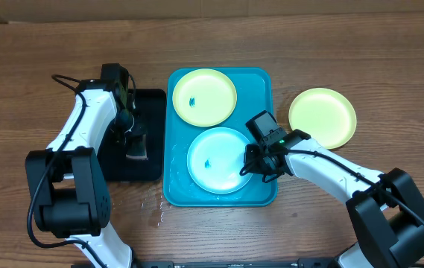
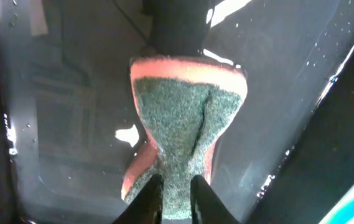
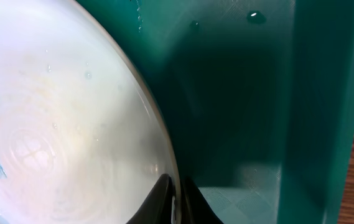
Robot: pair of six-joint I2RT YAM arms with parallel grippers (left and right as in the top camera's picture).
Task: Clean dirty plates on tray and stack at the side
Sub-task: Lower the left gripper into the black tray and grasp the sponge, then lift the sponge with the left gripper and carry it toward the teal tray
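**Right arm gripping cyan plate rim; sponge loose in black tray**

The right gripper (image 1: 262, 165) was found closed on the right-hand rim of the light cyan plate (image 1: 217, 160), its fingers pinching the edge. This hold was judged to steady the plate for scrubbing or to begin lifting it; which of the two could not be told. The plate lay flat in the near half of the blue tray (image 1: 267, 82), with a small blue smudge showing at its centre.

The left gripper (image 2: 175, 193) was part open above a sponge (image 2: 186, 118), green scouring face upward. The sponge lay loose on the wet black tray (image 1: 148, 100) beside the blue tray.

A yellow-green plate (image 1: 204, 97), also smudged, sat in the far half of the blue tray. A second yellow-green plate (image 1: 322, 117) lay on the table (image 1: 48, 45) to the right, apart from the tray. No smudge was visible on it — judged cleaned, and the start of the stack.
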